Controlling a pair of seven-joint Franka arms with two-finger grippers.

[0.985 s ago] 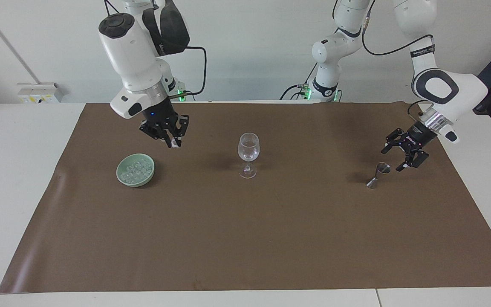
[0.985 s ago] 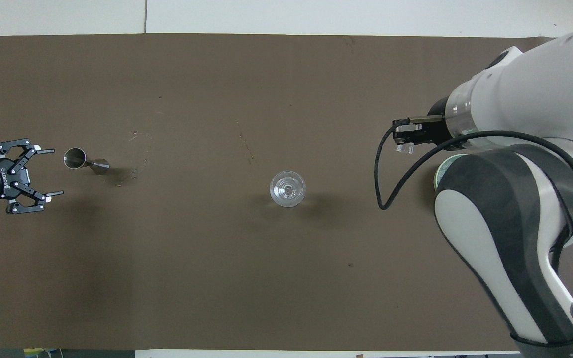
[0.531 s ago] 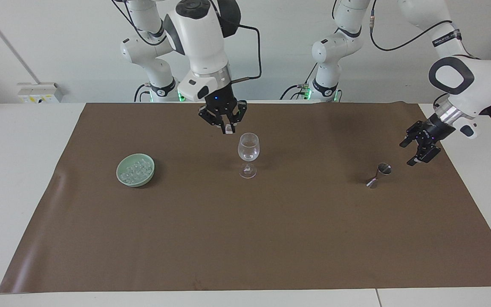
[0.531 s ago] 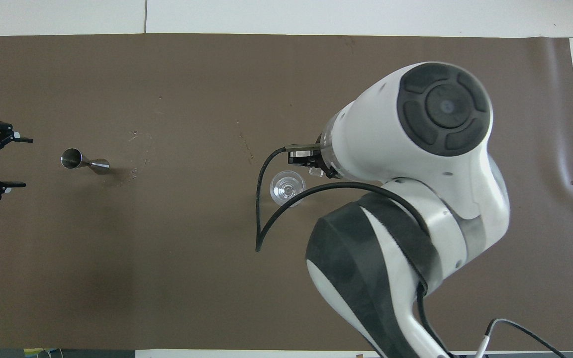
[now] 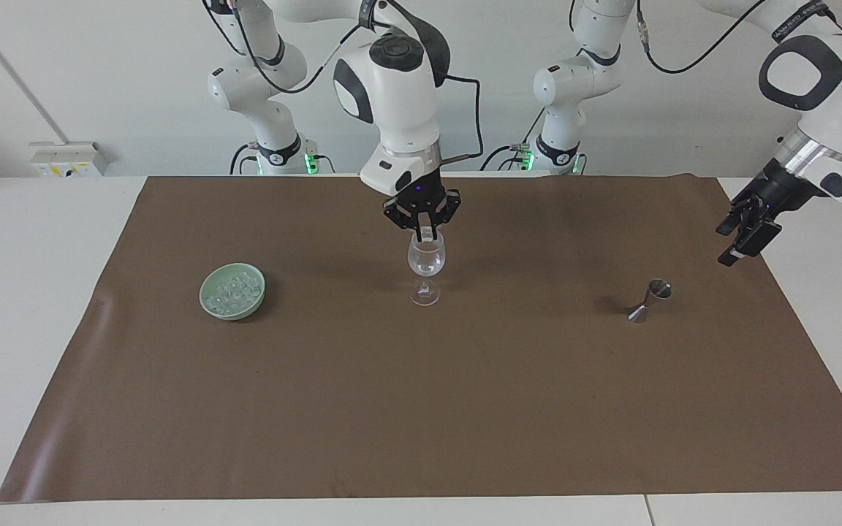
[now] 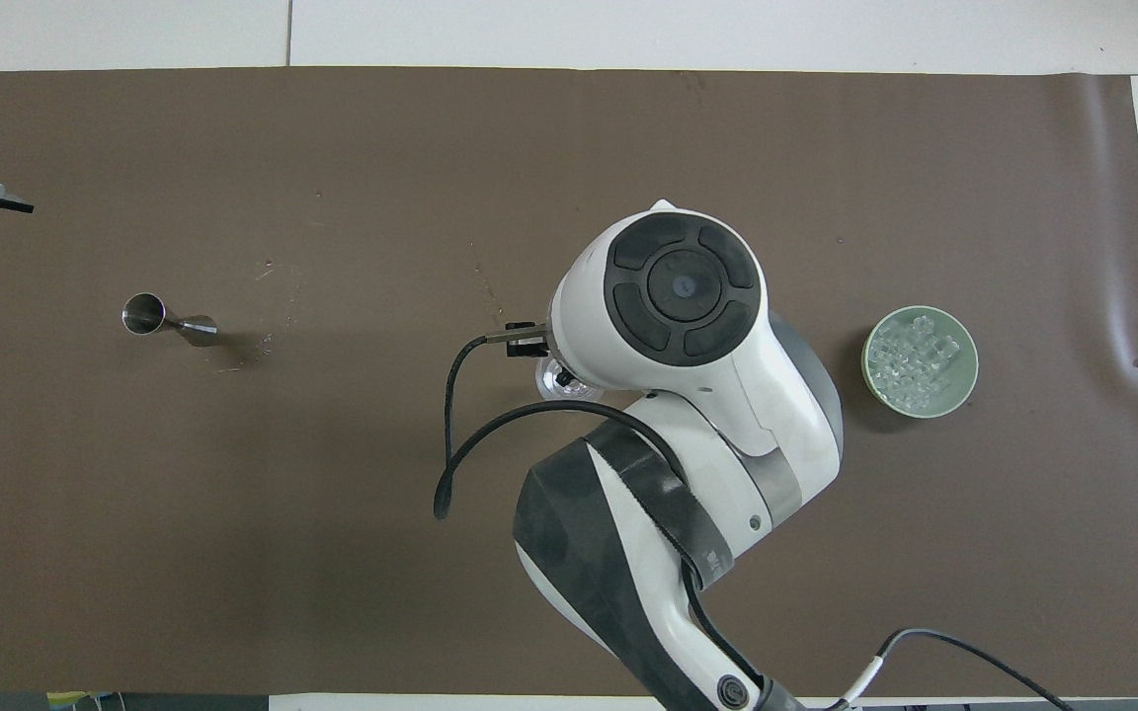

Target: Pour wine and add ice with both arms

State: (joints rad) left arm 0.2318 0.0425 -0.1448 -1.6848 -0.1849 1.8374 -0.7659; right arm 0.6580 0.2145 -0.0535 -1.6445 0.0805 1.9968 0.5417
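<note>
A clear wine glass [image 5: 426, 264] stands upright mid-mat. My right gripper [image 5: 425, 235] hangs just over its rim, shut on a small clear ice cube [image 5: 427, 234]. In the overhead view the right arm's wrist covers most of the wine glass [image 6: 551, 378]. More ice [image 5: 232, 289] lies in a pale green bowl [image 5: 205, 299] toward the right arm's end; the ice [image 6: 917, 357] also shows from above. My left gripper [image 5: 745, 235] is raised over the mat's edge at the left arm's end, open and holding nothing; its fingertips [image 6: 14, 206] show spread wide. No wine shows.
A small steel jigger [image 5: 651, 299] stands on the brown mat [image 5: 421, 409] toward the left arm's end, apart from the left gripper; from above the jigger [image 6: 166, 322] shows its open cup. White table borders the mat on three sides.
The right gripper carried the ice cube from beside the green bowl to just over the wine glass. The left gripper rose and drew away from the jigger, staying open.
</note>
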